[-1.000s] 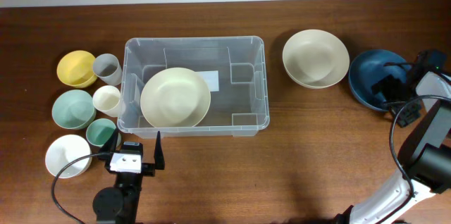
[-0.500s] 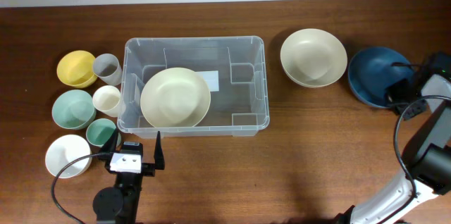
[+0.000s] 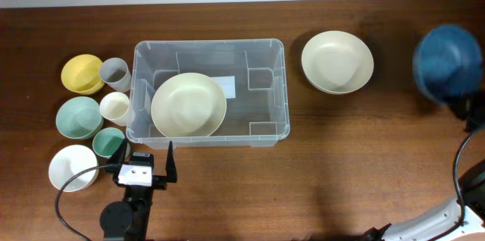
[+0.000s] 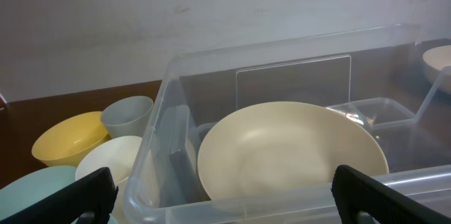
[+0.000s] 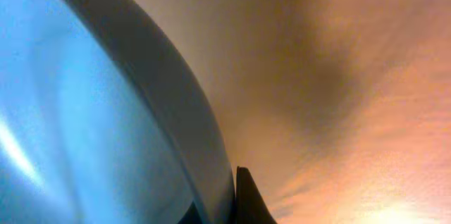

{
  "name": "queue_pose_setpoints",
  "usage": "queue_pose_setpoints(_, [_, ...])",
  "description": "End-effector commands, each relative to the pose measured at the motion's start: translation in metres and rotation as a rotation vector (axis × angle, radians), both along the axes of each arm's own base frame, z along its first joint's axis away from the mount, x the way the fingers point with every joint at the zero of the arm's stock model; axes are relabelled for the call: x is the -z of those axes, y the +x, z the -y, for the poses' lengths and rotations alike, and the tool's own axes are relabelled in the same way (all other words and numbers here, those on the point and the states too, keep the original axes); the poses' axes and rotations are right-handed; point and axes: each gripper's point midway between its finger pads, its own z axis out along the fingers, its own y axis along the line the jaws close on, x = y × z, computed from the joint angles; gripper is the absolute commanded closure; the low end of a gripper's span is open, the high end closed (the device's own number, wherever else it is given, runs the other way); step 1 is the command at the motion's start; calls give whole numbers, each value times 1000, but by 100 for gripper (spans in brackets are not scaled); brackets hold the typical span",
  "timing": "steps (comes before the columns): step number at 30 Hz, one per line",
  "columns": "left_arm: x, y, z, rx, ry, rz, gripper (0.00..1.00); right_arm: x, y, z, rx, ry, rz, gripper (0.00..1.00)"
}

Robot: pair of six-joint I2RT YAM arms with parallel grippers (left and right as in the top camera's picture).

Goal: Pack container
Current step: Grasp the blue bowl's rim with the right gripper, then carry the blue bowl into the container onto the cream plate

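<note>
One large clear container (image 3: pixel 209 44) stands on the left half of the tabletop (image 3: pixel 303 180), with a wide cream bowl (image 3: pixel 188 104) lying in its left part and a white label (image 3: pixel 224 86) on its base. The left hand (image 3: pixel 146 158) is just beside the near wall of the container, its fingers (image 4: pixel 366 196) spread wide apart and holding nothing. The right hand (image 5: pixel 236 199) grips the rim of a blue bowl (image 3: pixel 449 63), which looks blurred at the far right, well apart from the container, and a second cream bowl (image 3: pixel 337 61) stands between them.
</note>
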Motion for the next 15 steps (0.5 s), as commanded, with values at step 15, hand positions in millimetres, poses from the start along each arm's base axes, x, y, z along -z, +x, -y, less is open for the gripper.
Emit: queue_pose_setpoints(15, [1, 0, -2, -8, 13, -1, 0, -185, 45, -436, -848, -492, 372, 95])
